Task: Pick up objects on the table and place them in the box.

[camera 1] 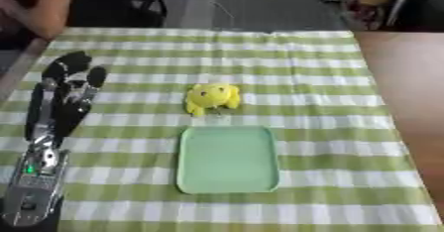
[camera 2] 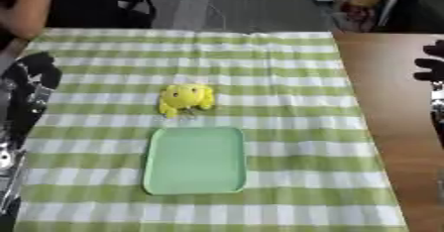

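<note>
One yellow toy (camera 1: 212,97) sits on the checked desk (camera 1: 347,77), just off the 12 o'clock edge of the empty green tray (camera 1: 228,159). At 9 o'clock the left robot hand (camera 1: 69,85) hovers, fingers relaxed and holding nothing. The right robot hand (camera 2: 431,62) barely shows at 3 o'clock, its fingers unreadable. A clean pickup likely means reaching across, then closing around the toy's middle.
</note>
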{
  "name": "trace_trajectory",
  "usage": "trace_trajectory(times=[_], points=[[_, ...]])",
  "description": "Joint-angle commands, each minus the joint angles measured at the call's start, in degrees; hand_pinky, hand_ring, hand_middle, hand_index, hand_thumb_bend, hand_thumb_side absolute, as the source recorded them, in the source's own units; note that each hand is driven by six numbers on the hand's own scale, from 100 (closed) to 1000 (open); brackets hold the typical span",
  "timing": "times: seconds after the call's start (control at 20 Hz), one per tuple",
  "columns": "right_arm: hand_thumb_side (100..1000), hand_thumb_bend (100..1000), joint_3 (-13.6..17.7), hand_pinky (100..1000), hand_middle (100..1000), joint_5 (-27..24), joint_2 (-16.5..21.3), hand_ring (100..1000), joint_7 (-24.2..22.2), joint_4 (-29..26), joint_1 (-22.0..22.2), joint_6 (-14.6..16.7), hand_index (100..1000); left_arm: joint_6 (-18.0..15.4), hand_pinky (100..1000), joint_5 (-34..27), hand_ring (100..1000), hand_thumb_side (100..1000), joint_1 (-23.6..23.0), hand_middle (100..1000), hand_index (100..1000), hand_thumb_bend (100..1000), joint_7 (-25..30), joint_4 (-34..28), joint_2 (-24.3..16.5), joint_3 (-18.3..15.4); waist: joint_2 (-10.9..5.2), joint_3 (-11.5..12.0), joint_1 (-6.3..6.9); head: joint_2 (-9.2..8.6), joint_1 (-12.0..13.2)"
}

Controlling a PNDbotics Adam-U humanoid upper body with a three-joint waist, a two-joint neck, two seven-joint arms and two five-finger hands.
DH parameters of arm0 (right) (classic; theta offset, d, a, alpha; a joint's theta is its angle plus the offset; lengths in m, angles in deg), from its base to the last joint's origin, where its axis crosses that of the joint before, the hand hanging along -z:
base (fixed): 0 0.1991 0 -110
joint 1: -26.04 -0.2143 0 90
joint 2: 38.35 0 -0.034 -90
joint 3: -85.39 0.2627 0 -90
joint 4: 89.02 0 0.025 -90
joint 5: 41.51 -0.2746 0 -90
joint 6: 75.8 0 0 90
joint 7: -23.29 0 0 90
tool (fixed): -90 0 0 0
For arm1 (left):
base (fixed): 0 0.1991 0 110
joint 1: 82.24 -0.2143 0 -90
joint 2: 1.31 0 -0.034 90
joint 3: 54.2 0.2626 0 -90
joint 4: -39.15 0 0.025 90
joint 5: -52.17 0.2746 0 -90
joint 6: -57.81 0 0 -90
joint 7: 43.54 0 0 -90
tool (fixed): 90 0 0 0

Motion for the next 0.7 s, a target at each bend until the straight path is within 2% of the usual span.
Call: trace_trajectory(times=[0.05, 0.2, 0.35, 0.5, 0.7], points=[[787, 100, 0.21, 689, 778, 0.22, 1.43, 749, 0.01, -1.33, -0.36, 0.11, 890, 3.47, 653, 5.02, 766, 775, -0.08, 837, 790, 731, 4.06, -0.39, -4.54, 1.09, -0.57, -0.17, 0.11, -0.86, -0.58], [787, 100, -0.03, 689, 779, 0.22, 1.59, 749, -0.21, -1.26, -0.32, 0.13, 890, 5.11, 640, 5.79, 753, 773, -0.61, 829, 789, 719, 7.69, 0.43, -11.49, 4.47, -0.75, -0.62, 0.40, -0.87, -0.40], [787, 100, -0.20, 689, 778, 0.21, 1.74, 749, -0.40, -1.20, -0.30, 0.16, 890, 4.85, 643, 2.16, 747, 759, -0.55, 822, 800, 717, 9.77, 2.61, -19.70, 8.99, -1.00, -1.11, 0.73, -1.00, -0.26], [787, 100, -0.38, 689, 778, 0.23, 1.92, 749, -0.58, -1.12, -0.19, 0.18, 890, 4.24, 649, 1.38, 746, 741, 0.66, 818, 815, 732, 12.52, 4.29, -27.37, 13.51, -1.27, -1.47, 1.04, -1.10, -0.02], [787, 100, -0.45, 689, 778, 0.22, 1.97, 749, -0.68, -1.08, -0.21, 0.21, 890, 4.18, 653, 0.98, 746, 739, 2.70, 818, 820, 734, 15.31, 4.85, -30.90, 15.53, -1.31, -1.64, 1.09, -1.32, -0.02]])
